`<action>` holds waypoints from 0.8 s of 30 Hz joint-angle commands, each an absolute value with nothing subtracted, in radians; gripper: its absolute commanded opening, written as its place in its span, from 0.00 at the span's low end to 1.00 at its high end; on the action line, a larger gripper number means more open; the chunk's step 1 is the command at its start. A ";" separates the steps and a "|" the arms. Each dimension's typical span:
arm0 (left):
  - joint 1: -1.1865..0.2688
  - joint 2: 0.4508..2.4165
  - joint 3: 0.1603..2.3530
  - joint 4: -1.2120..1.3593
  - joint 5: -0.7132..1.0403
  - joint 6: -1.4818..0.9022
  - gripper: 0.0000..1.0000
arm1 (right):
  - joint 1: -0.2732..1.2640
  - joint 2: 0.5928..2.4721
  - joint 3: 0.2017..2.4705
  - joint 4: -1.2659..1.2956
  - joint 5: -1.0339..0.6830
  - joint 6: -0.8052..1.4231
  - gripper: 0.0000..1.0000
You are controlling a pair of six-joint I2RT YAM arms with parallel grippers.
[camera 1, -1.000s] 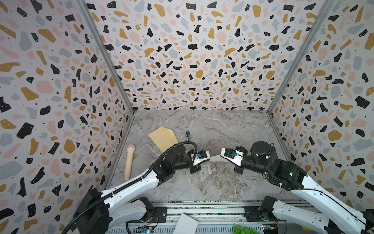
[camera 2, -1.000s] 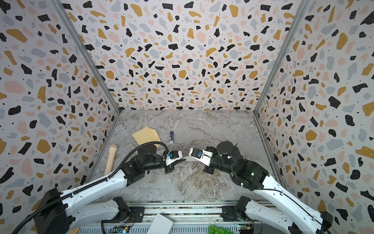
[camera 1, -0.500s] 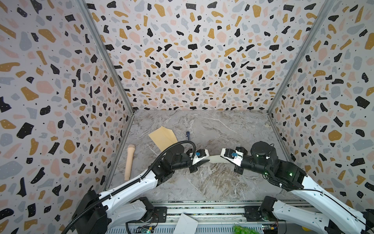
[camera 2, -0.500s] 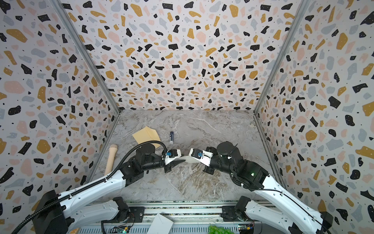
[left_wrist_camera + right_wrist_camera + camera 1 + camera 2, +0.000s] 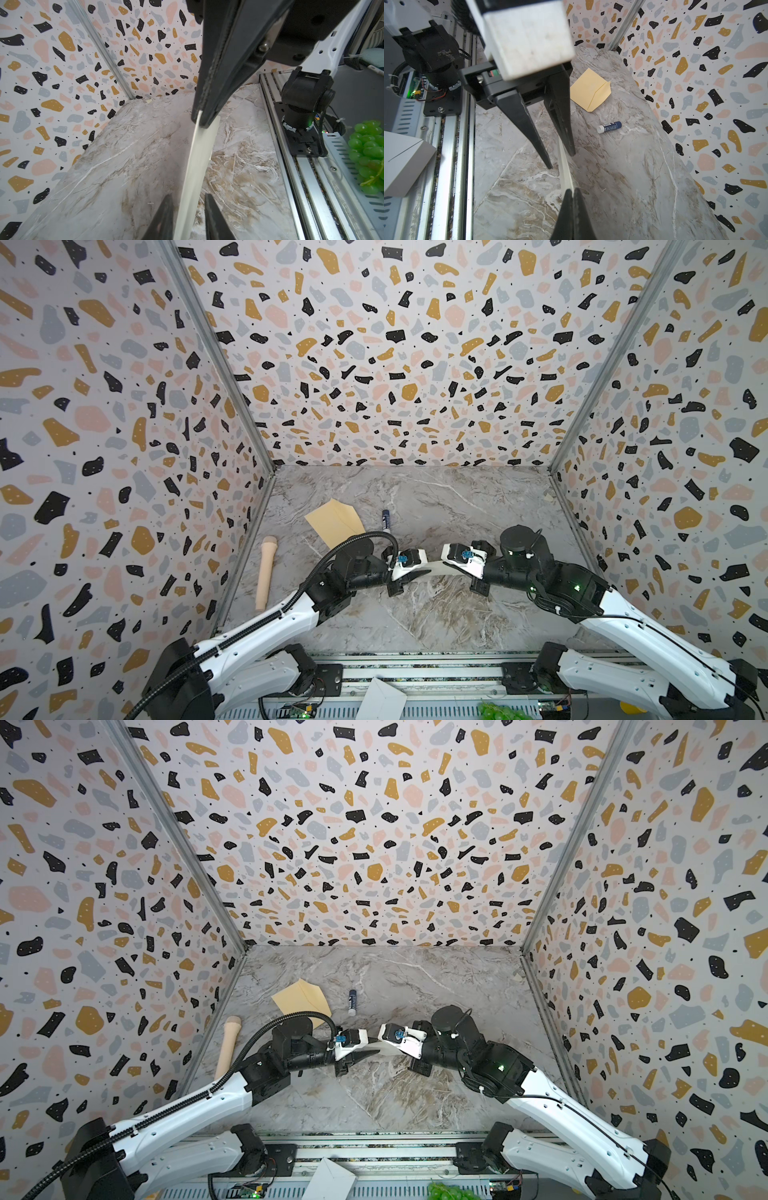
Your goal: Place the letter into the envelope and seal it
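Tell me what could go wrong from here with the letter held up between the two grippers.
1. Only the right gripper pinches the letter. The left gripper has its jaws apart around it, so the sheet may sag or slip free.
2. The envelope lies loose on the table, unheld, so it may slide when the letter is pushed in.
3. The glue stick lies beside the envelope and could get knocked.

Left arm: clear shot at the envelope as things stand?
Probably yes. The envelope lies flat with nothing on it, just beyond the left pincer, whose jaws stand open around the letter; the right pincer clamps the letter's other end.
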State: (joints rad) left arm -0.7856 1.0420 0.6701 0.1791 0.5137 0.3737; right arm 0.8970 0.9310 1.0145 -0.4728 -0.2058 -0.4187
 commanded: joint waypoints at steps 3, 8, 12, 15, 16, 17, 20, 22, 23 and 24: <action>-0.785 1.038 0.698 0.187 0.488 0.336 0.05 | 0.901 0.951 1.035 -0.417 -0.242 -0.393 0.00; -0.785 0.995 0.686 0.218 0.336 0.202 0.00 | 0.906 0.956 1.059 -0.352 -0.241 -0.334 0.19; -0.782 0.935 0.694 0.192 0.105 0.093 0.00 | 0.907 0.921 1.037 -0.203 -0.223 -0.233 0.39; -0.759 0.900 0.737 0.105 -0.057 0.040 0.00 | 0.907 0.901 0.989 -0.041 -0.143 -0.117 0.56; -0.744 0.894 0.755 0.074 -0.095 0.029 0.00 | 0.906 0.903 0.978 0.002 -0.125 -0.091 0.60; -0.716 0.890 0.783 0.032 -0.121 0.017 0.00 | 0.907 0.911 0.971 0.037 -0.104 -0.069 0.64; -0.594 0.897 0.848 -0.060 -0.156 -0.048 0.00 | 0.907 0.964 0.974 0.107 -0.002 0.001 0.69; -0.498 0.900 0.869 -0.087 -0.142 -0.092 0.00 | 0.904 1.032 0.999 0.118 0.040 0.031 0.70; -0.458 0.901 0.875 -0.093 -0.136 -0.111 0.00 | 0.904 1.077 1.024 0.109 0.048 0.040 0.71; -0.418 0.903 0.879 -0.098 -0.134 -0.134 0.00 | 0.902 1.125 1.053 0.096 0.054 0.049 0.72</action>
